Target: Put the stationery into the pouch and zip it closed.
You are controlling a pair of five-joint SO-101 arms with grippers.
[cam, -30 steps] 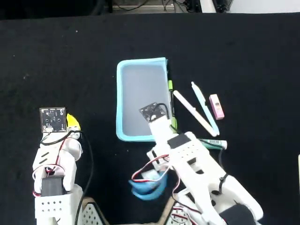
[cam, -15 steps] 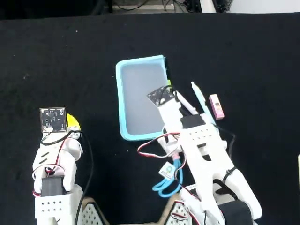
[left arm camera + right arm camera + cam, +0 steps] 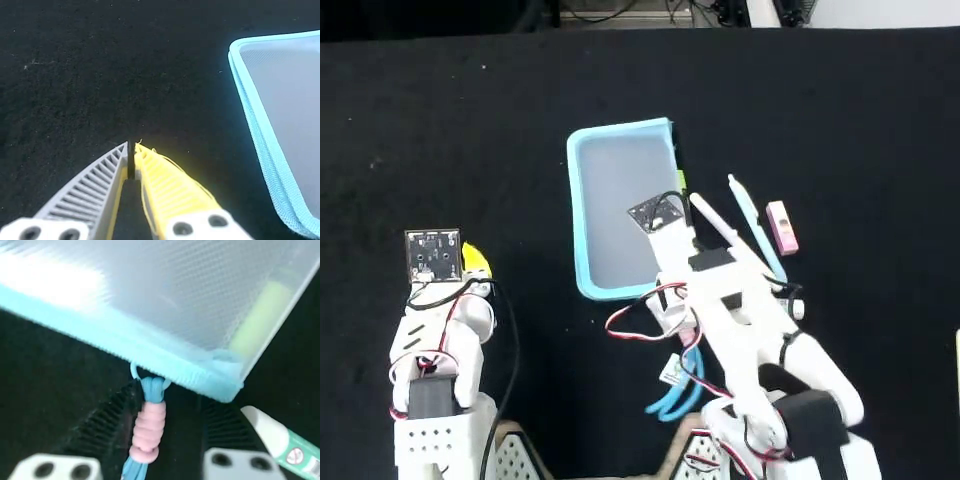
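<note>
Worktop [image 3: 440, 120] of black cloth is lying bare to the left of the things, beyond them and to their right, its far edge running along the top of the high view; the near side is taken up by the two arm bases. A flat translucent grey mesh pouch [image 3: 576, 200] with a light blue rim is lying near the middle, between the arms. A yellow-green highlighter [image 3: 260, 320] is showing through the mesh along the pouch's right side. Just right of the pouch a slim white pen [image 3: 718, 224], a pale blue pen [image 3: 752, 222] and a small pink eraser [image 3: 781, 227] are lying side by side, and a white marker [image 3: 282, 442] with a green label is lying beside the pouch's near right corner. The right gripper [image 3: 167, 400] is sitting at that corner, its black fingers [image 3: 107, 420] standing apart on either side of the blue cord zip pull [image 3: 148, 427] with pink beads. The left gripper [image 3: 131, 149] is hanging over bare worktop well left of the pouch, its grey and yellow fingers pressed together on nothing
</note>
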